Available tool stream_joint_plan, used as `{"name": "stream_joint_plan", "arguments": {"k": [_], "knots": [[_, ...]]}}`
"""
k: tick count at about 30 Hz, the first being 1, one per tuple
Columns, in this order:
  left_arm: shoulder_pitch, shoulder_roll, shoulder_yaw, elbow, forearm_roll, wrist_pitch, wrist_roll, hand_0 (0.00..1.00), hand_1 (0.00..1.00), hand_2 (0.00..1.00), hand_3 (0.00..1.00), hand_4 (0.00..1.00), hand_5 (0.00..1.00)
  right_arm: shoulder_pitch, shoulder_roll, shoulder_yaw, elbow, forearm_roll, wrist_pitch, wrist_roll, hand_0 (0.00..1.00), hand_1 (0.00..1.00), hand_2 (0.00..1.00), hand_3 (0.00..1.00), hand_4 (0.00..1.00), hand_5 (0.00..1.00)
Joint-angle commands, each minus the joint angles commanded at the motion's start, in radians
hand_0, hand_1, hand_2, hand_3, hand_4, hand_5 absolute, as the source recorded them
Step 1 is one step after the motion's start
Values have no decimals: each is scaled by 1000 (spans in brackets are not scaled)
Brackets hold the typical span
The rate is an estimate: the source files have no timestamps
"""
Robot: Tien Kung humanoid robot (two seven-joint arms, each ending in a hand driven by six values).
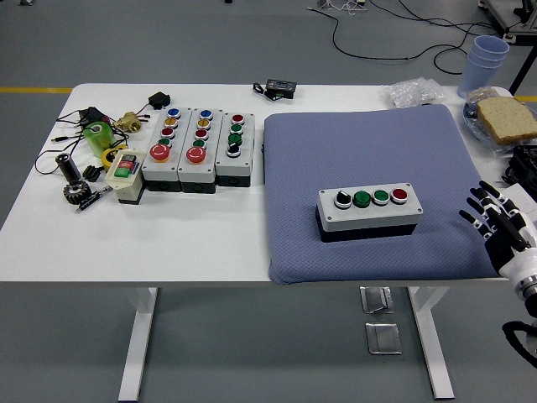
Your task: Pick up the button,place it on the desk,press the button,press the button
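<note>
A grey button box (369, 211) lies on the blue-grey mat (361, 151); its top row shows a black knob, two green buttons and a red button. My right hand (491, 217) hovers at the mat's right edge, well to the right of the box, fingers spread and holding nothing. My left arm does not show in this view.
Three more button boxes (199, 145) stand side by side left of the mat, with a small cream switch box (124, 174), tools and cables further left. A black adapter (279, 86), a plastic bag (415, 91), stacked blue cups (484, 63) and bread (507, 117) sit at the back and right.
</note>
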Motion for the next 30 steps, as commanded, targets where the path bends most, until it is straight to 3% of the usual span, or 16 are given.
{"name": "stream_joint_plan", "arguments": {"k": [18,30], "knots": [[-6,3,9,0,-9,1,-4,666,660,672,602,355,926,2,2,1,0,2,-1,-1,747,683,740,712,688,261],[-21,6,14,0,-20,4,-8,666,659,672,602,353,927,15,4,-3,1,44,-7,44,738,679,733,708,685,255]]}}
